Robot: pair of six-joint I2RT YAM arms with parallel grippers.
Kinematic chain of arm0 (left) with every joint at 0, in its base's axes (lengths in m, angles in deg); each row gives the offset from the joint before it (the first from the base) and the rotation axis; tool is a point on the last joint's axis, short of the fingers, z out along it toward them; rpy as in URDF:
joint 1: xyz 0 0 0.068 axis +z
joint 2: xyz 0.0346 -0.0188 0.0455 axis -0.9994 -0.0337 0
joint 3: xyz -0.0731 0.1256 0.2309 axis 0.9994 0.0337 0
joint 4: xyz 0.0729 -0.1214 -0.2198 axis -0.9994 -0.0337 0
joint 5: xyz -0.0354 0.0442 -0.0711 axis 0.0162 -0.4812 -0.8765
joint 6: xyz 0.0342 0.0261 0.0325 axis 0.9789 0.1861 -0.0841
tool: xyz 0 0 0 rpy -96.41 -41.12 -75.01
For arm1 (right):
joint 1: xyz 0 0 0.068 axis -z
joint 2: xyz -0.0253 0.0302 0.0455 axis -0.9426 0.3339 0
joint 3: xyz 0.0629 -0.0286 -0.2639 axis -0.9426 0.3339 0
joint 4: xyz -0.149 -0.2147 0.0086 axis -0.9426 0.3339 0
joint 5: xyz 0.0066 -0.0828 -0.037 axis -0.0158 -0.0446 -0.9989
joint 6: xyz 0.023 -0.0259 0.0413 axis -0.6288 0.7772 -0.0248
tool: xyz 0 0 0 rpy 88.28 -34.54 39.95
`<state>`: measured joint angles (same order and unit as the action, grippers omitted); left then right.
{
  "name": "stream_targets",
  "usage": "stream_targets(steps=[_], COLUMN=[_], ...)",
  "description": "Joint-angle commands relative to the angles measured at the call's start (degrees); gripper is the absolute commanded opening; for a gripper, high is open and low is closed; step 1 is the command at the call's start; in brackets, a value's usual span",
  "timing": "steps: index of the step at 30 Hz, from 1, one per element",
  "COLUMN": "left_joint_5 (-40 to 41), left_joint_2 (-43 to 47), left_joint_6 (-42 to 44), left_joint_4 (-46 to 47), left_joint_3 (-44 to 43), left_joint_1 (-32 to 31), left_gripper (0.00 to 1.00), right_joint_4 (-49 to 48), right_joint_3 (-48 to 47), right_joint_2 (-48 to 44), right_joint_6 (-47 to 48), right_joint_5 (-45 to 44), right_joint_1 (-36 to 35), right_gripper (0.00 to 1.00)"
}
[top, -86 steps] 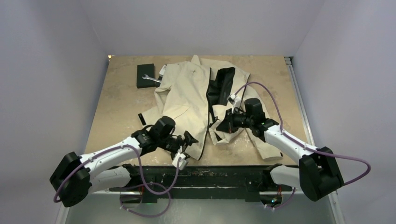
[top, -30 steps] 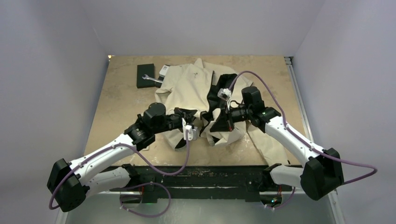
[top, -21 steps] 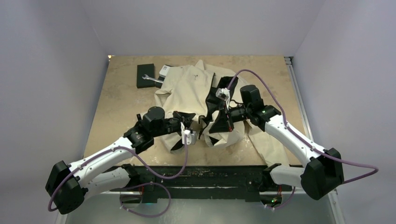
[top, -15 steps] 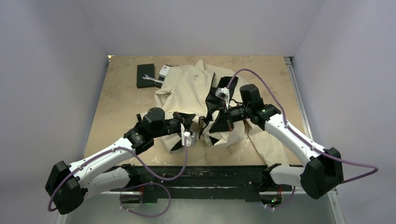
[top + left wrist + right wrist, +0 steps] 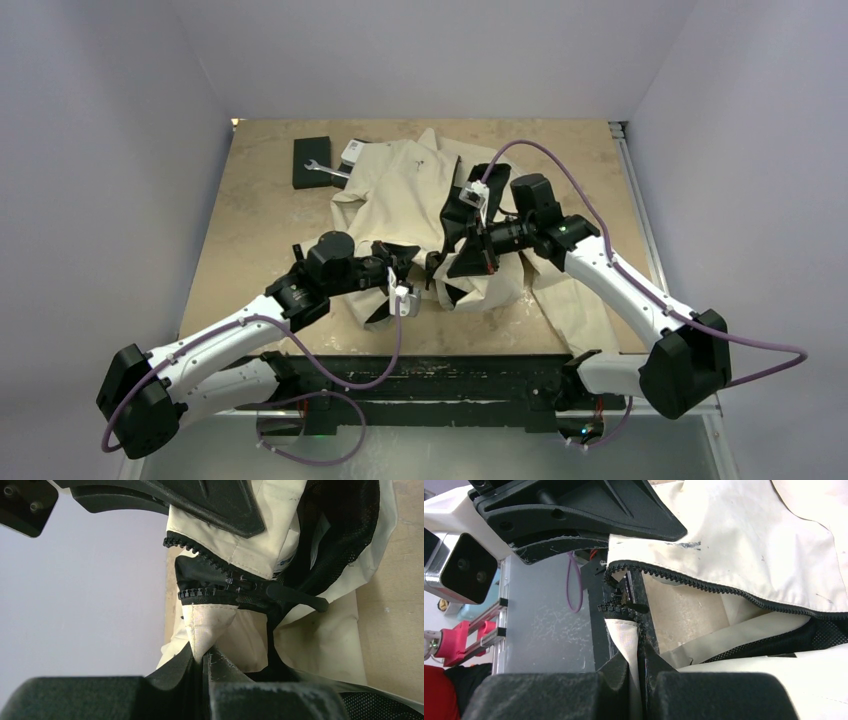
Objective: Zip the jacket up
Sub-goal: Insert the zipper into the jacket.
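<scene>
The cream-beige jacket (image 5: 400,190) lies open on the table, its black lining showing at the middle. My left gripper (image 5: 404,258) is shut on one bottom front corner of the jacket (image 5: 207,622), lifted off the table. My right gripper (image 5: 444,262) is shut on the other bottom corner (image 5: 623,632). The two grippers face each other, almost touching. In the left wrist view the black zipper slider (image 5: 240,586) with its pull tab (image 5: 295,596) sits between two rows of zipper teeth. The teeth (image 5: 724,592) run apart toward the collar in the right wrist view.
A black box (image 5: 314,160) with a wrench (image 5: 322,170) on it lies at the back left, next to a small white item (image 5: 352,150) at the jacket's shoulder. A jacket sleeve (image 5: 570,310) trails to the near right edge. Walls stand close on three sides.
Both arms have lifted their jacket corners higher above the table. In the last second the right gripper rose slightly; the left barely moved.
</scene>
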<state>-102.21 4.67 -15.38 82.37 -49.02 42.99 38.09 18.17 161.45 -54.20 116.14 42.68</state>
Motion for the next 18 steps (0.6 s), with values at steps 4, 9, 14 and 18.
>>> stream_targets(steps=[4,9,14,18], left_joint_5=[-0.7,-0.6,-0.5,-0.2], left_joint_2=[0.5,0.4,0.2,0.1], left_joint_6=[-0.1,-0.3,-0.1,-0.3], left_joint_4=[2.3,2.4,2.2,2.5], left_joint_3=[-0.6,-0.5,-0.9,-0.9], left_joint_1=[-0.3,-0.2,-0.3,-0.2], left_gripper=[0.0,0.0,0.0,0.0], right_joint_4=[1.3,1.9,1.9,2.0], right_joint_3=[-3.3,-4.1,-4.3,-3.8], right_joint_2=[-0.2,0.2,0.5,0.4], right_joint_6=[0.8,2.0,2.5,2.5], right_joint_5=[-1.6,-1.4,-1.1,-1.6], right_joint_1=[-0.5,-0.9,-1.3,-1.4], right_gripper=[0.0,0.0,0.0,0.0])
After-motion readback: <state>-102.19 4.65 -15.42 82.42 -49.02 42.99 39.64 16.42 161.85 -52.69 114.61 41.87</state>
